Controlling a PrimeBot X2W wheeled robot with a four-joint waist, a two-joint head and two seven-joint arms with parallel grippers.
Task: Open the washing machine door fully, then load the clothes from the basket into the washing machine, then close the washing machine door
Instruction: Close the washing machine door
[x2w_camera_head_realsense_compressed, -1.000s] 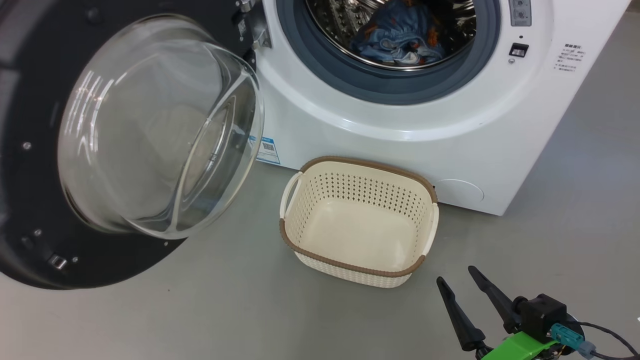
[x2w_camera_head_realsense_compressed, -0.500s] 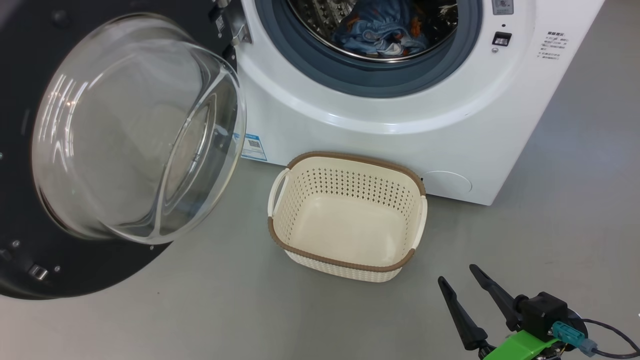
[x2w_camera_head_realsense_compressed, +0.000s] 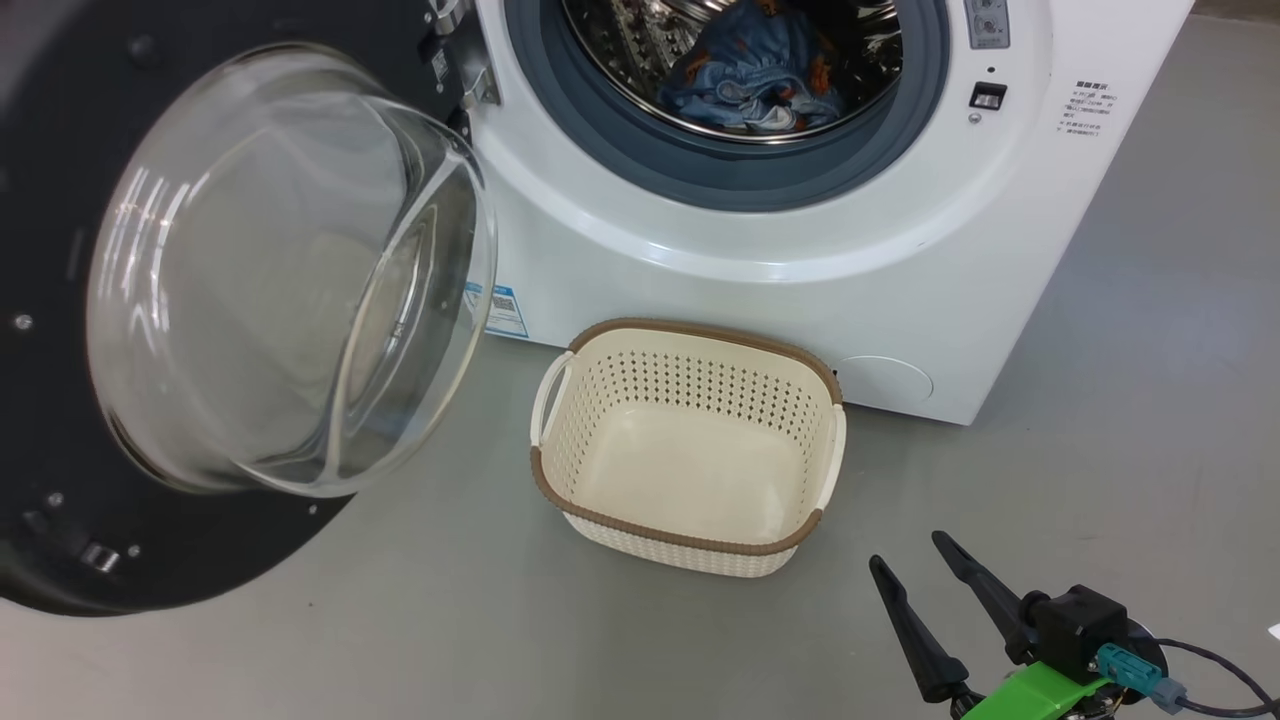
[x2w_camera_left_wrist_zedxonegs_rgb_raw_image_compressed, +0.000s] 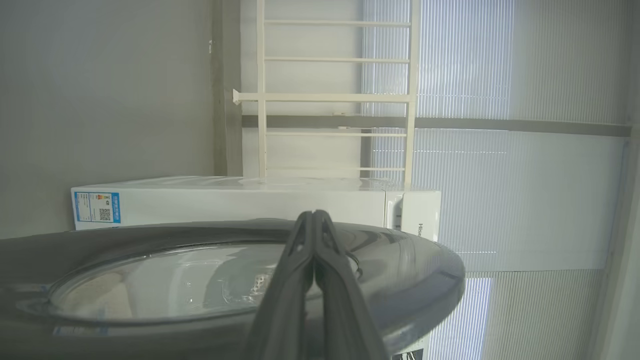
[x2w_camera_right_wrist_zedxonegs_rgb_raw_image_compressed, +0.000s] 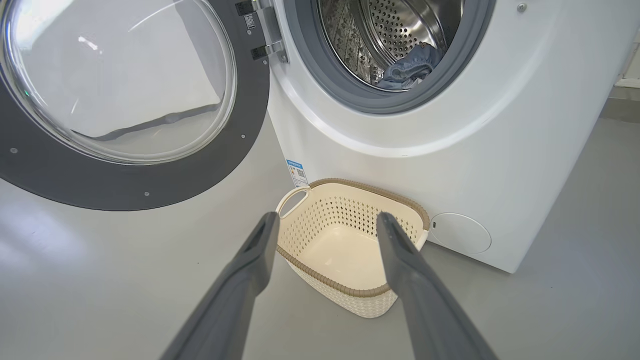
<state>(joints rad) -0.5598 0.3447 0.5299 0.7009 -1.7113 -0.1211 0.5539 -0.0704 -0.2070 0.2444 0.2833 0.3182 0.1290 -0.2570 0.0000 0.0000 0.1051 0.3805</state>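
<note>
- Washing machine (x2w_camera_head_realsense_compressed: 780, 290): white front-loader, opening faces the robot, perforated steel drum (x2w_camera_head_realsense_compressed: 640, 50) visible behind the grey rubber ring (x2w_camera_head_realsense_compressed: 700, 175).
- Washing machine door (x2w_camera_head_realsense_compressed: 60, 540): swung wide open, hanging off the hinge side of the machine's opening. The dark grey inner face is towards the head camera and the clear glass bowl (x2w_camera_head_realsense_compressed: 290, 270) bulges out of it.
- Clothes (x2w_camera_head_realsense_compressed: 750, 80): inside the machine, a light-blue bundle with orange-brown print lying low in the drum, behind the rubber ring.
- Basket (x2w_camera_head_realsense_compressed: 700, 333): upright on the grey floor (x2w_camera_head_realsense_compressed: 450, 620) just in front of the machine, below its opening. Its bare cream bottom is showing.
- Blue label sticker (x2w_camera_head_realsense_compressed: 505, 310): low on the machine's front, hinge side, near the basket's handle.
- Right gripper (x2w_camera_head_realsense_compressed: 908, 550): low in front of the machine, on the basket's far side from it and apart from the basket. Fingers spread wide, nothing between them.
- Left gripper (x2w_camera_left_wrist_zedxonegs_rgb_raw_image_compressed: 312, 214): fingers pressed together, nothing pinched. The left wrist view has them lying across the door's glossy outer face, with the machine's white body behind. Cannot tell whether they touch the door.
</note>
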